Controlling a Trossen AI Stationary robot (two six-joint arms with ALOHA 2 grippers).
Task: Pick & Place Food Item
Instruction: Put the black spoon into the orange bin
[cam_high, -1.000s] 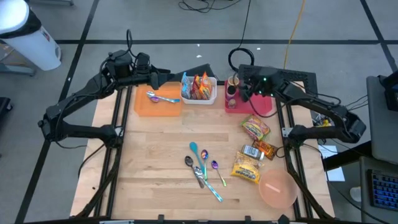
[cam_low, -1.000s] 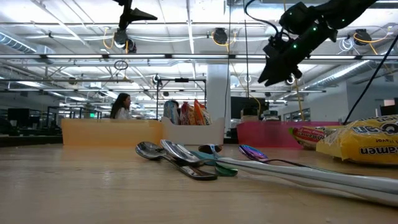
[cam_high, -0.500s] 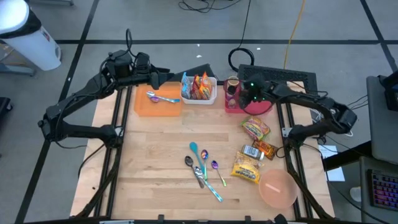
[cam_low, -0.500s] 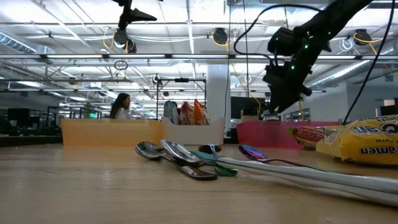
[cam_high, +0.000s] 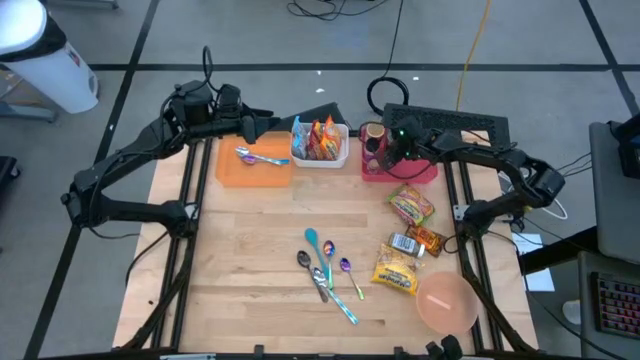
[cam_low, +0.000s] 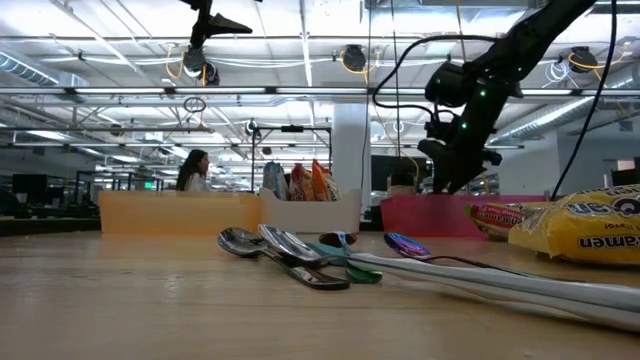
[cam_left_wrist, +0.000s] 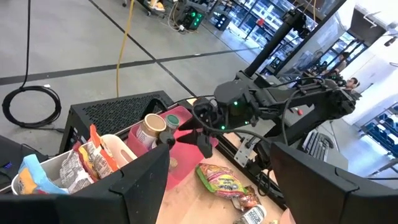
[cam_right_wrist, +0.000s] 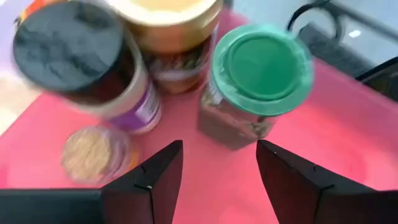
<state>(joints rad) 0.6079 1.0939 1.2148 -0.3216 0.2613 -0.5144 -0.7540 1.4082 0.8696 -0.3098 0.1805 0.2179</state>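
right end effector hovers with fingers apart and empty, directly above the green-lidded jar in the pink tray; nothing grasped yet, so picking and placing both remain.

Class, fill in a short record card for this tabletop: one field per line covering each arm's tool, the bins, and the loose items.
Right tool: open, over the pink tray, above the green-lidded jar
Left tool: open, waiting by the orange bin
Pink tray contents: green-lidded jar, black-lidded jar, tan-lidded jar, a small jar
White bin: snack packets
Orange bin contents: two spoons
Loose on table: spoons, yellow ramen pack, pink bowl
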